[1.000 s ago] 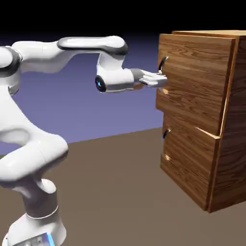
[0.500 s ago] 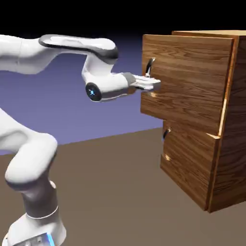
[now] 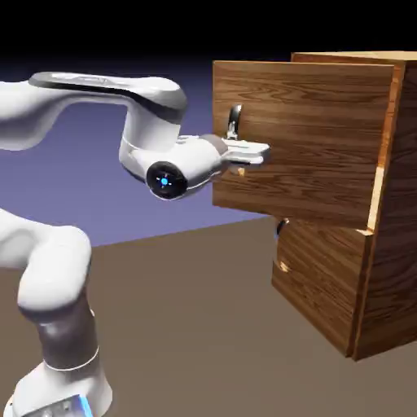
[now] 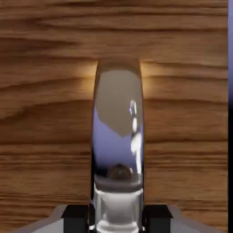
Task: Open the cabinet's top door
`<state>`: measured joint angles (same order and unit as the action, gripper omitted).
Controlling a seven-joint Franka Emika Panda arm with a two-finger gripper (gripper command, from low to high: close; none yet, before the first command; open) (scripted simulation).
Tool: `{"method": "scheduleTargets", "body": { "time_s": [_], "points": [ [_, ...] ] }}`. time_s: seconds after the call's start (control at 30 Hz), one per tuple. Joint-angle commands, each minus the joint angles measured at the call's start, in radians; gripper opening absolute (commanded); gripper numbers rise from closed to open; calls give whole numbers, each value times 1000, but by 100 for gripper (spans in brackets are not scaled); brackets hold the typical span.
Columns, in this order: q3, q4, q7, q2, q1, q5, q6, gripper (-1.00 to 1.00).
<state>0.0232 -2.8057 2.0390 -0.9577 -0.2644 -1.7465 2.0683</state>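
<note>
Top door (image 3: 301, 138) stands ajar, upper right of frame, on the cabinet (image 3: 399, 204). Fingers (image 4: 75, 218) clenched on its shiny handle (image 4: 118, 123). Brown floor (image 3: 187, 326) fills the lower frame; blue-violet backdrop (image 3: 89, 195) behind, black along the top.

Bent at the elbow, arm (image 3: 134, 94) reaching toward the exterior view's right; wrist (image 3: 167, 167) low beneath the forearm. Gripper (image 3: 259, 155) roughly level; fingertips (image 4: 75, 218) closed in.

The silver-grey curved metal handle (image 4: 118, 123) was cut off by the hand view's bottom edge; the brown wood-grain cabinet (image 3: 399, 195) ran beyond the exterior view's right edge.
</note>
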Motion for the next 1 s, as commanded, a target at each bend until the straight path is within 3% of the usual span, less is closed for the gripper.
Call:
{"method": "scheduleTargets", "body": {
  "time_s": [0.0,0.33,0.93,0.97],
  "points": [
    [-36,1,4,4,-5,45,-41,-100],
    [-389,138,-25,180,-18,435,-470,-100],
    [-832,712,-247,799,147,701,-1229,-100],
    [-832,712,-247,799,147,701,-1229,100]
  ]
}}
